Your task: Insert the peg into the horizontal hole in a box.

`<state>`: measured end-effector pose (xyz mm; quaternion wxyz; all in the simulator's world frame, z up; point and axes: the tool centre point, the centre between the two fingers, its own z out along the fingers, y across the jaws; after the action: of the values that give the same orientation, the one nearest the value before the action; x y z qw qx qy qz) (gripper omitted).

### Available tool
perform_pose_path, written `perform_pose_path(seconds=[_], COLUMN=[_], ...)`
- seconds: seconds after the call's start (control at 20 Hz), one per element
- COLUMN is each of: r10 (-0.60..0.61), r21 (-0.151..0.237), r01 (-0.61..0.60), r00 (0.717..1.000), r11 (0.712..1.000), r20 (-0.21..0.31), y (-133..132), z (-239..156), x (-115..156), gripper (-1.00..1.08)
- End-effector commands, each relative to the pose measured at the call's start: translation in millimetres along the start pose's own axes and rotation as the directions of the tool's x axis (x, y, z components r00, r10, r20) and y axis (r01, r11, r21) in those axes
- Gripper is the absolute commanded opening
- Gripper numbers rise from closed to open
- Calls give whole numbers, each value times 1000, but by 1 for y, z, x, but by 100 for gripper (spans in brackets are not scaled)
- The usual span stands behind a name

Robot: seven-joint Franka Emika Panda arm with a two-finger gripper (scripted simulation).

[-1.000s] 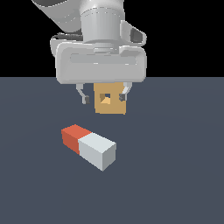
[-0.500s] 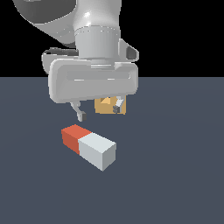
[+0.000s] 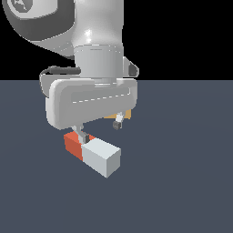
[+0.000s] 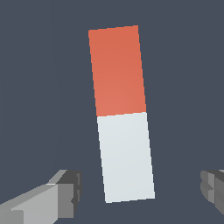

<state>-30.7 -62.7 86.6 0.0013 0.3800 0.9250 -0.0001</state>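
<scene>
The released claw (image 3: 99,129) hangs over the peg (image 3: 92,153), fingers either side without contact; the arm's body hides most of the box (image 3: 124,115) behind.

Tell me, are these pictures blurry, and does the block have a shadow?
Exterior view: sharp, flat computer lighting, black above the floor, no shadow under the peg; the arm hides nearly all of the box. Wrist view: also sharp, no glare, no shadow by the peg; the fingers look blocky at the edges, with the gripper open.
</scene>
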Motion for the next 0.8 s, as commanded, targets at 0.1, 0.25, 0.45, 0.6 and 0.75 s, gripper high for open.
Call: perform_pose_path(seconds=[0.1, 0.25, 0.45, 0.6, 0.75], r10=[-61, -85, -100, -96, -97], r21=[0, 0, 0, 0, 0], r01=[61, 85, 100, 96, 97], r00=[998, 996, 995, 995, 995], r11=[998, 996, 995, 995, 995], r20=[-2, -2, -3, -3, -3], y=[-4, -5, -6, -6, -6], z=[8, 11, 13, 13, 18], x=[-3, -4, -5, -5, -5], gripper=[100, 100, 100, 100, 100])
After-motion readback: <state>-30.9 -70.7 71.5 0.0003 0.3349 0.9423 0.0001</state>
